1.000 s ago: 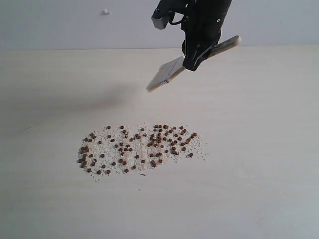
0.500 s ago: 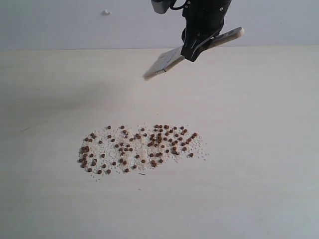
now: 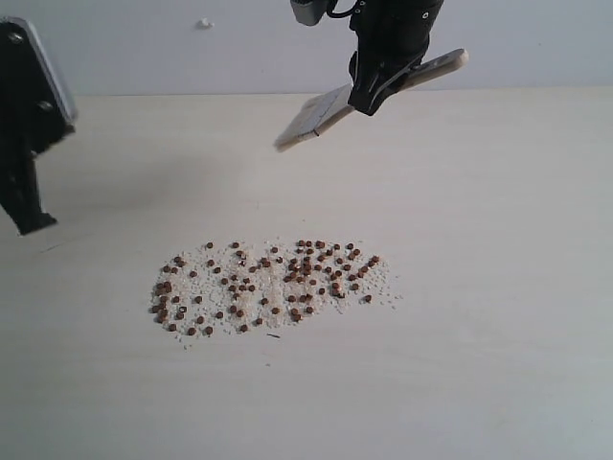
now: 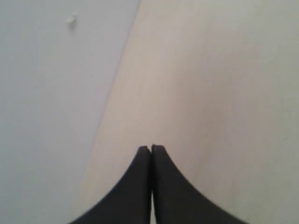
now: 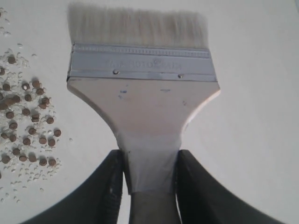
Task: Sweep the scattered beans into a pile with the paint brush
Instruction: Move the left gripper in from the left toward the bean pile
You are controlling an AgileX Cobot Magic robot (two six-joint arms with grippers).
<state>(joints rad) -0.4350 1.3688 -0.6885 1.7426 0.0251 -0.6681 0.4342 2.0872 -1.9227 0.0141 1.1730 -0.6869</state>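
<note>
Faint lettering stamped on the paint brush [image 5: 143,65] cannot be read.

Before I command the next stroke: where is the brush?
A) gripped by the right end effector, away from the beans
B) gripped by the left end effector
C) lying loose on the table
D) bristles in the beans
A: the right end effector clamps the brush by its handle, bristles well clear of the beans.

We lose part of the paint brush [image 5: 142,107] handle between the right gripper [image 5: 149,158] fingers; the arm [image 3: 402,19] above that gripper is cropped; the left gripper [image 3: 34,226] is half cut off; whitish grains [image 3: 278,287] below the right gripper are too small to identify.
</note>
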